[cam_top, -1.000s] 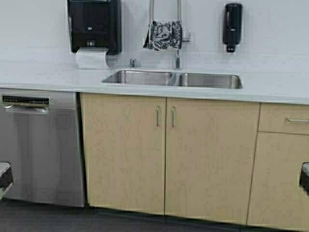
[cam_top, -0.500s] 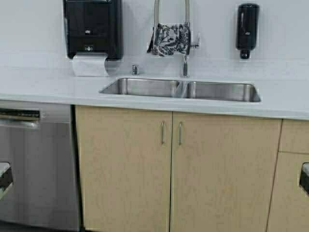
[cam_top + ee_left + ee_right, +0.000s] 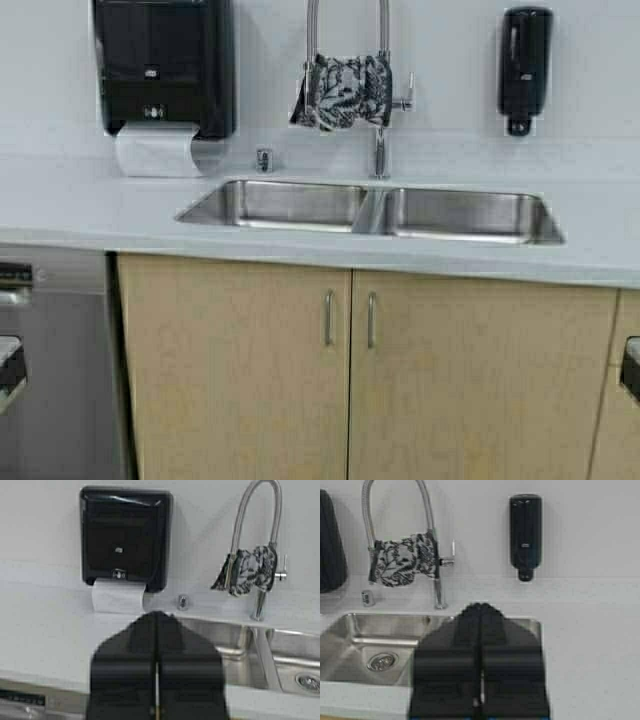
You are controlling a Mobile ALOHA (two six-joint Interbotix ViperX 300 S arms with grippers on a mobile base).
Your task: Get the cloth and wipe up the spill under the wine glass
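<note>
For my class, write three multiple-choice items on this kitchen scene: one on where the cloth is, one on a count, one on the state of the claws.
1. Where is the cloth?
A. Draped over the faucet
B. Lying in the sink
C. Flat on the countertop

2. How many basins does the sink have?
A. One
B. Two
C. Three

3. How are the left claw and right claw?
A. Both open
B. Both shut, holding nothing
C. The left one grips the cloth

Answers:
1. A, the patterned cloth hangs on the faucet's arch above the sink.
2. B, a divider splits the steel sink in two.
3. B, each wrist view shows the fingers pressed together, with nothing between them.
</note>
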